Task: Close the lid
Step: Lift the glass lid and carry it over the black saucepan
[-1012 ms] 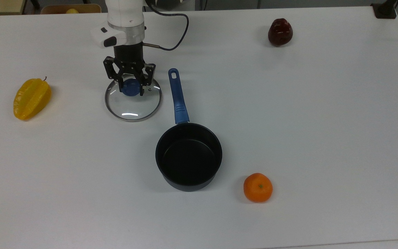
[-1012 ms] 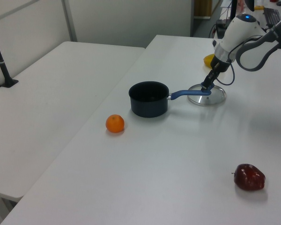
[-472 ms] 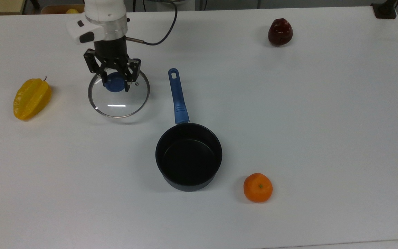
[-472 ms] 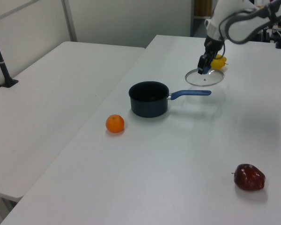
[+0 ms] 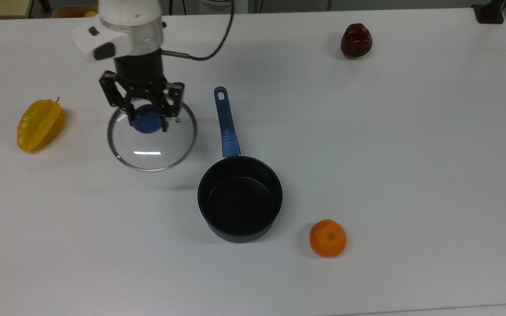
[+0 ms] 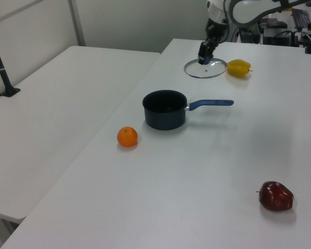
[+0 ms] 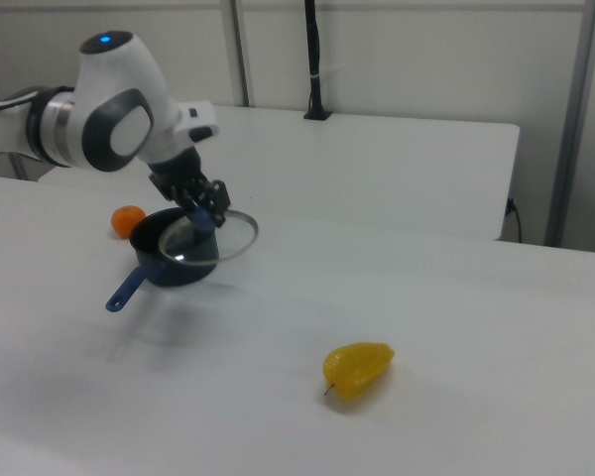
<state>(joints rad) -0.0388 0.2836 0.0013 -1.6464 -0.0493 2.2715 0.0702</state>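
Top view: the white arm comes in from the upper edge and points straight down, its black gripper (image 5: 147, 118) with jaws clamped on the blue knob (image 5: 146, 121) of the glass lid (image 5: 152, 140). The lid hangs clear of the white worktop (image 5: 389, 153), with a faint shadow below it, to the top view's left of the saucepan's blue handle (image 5: 226, 123) and up-left of the open black saucepan (image 5: 240, 197). The gripper body covers the lid's upper rim and part of the knob. In the right view the lid (image 7: 223, 236) overlaps the right part of the saucepan (image 7: 174, 263), and the orange (image 7: 127, 219) is partly hidden behind it. In the left view the gripper (image 6: 203, 53) holds the lid (image 6: 205, 68) beside the yellow starfruit (image 6: 239, 68); the arm is cut off at the upper edge.
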